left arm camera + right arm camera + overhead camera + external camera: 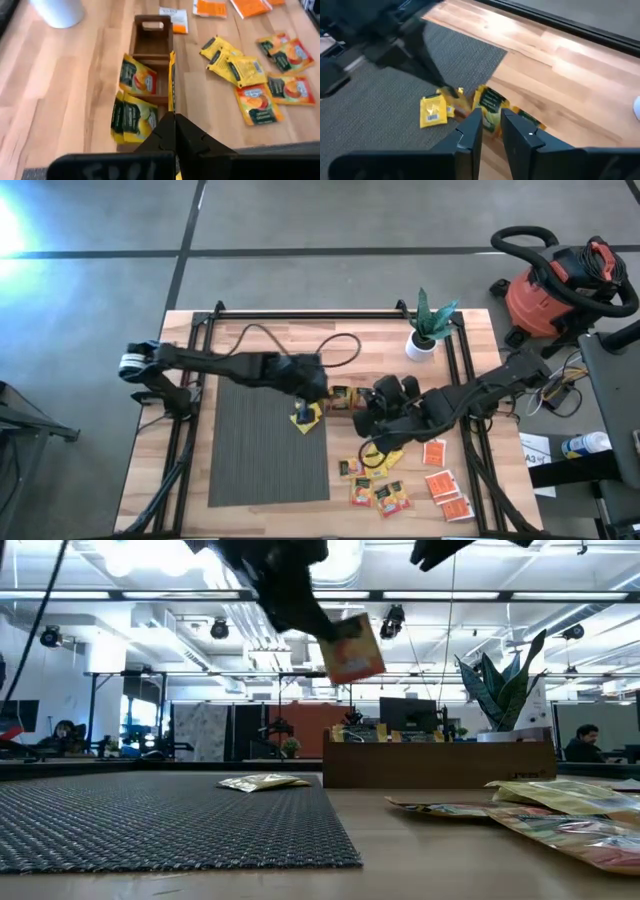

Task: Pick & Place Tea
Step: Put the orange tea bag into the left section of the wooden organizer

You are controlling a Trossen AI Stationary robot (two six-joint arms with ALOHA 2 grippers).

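Pinching an orange sachet (352, 650) edge-on above the wooden tray (152, 42), left tool (174, 131) clamped on it; right tool (491, 131) beside tray, fingers slightly apart, empty.

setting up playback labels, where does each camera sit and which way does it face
High view: overhead, straight down on the wooden table; both dark arms show.
Low view: table height, level toward the office; arms enter from above.
Left wrist view: past the shut left pincer, which pinches a yellow sachet edge-on, toward the brown wooden tray.
Right wrist view: past the right pincer toward the grey ribbed mat.
High and low views share the mat.
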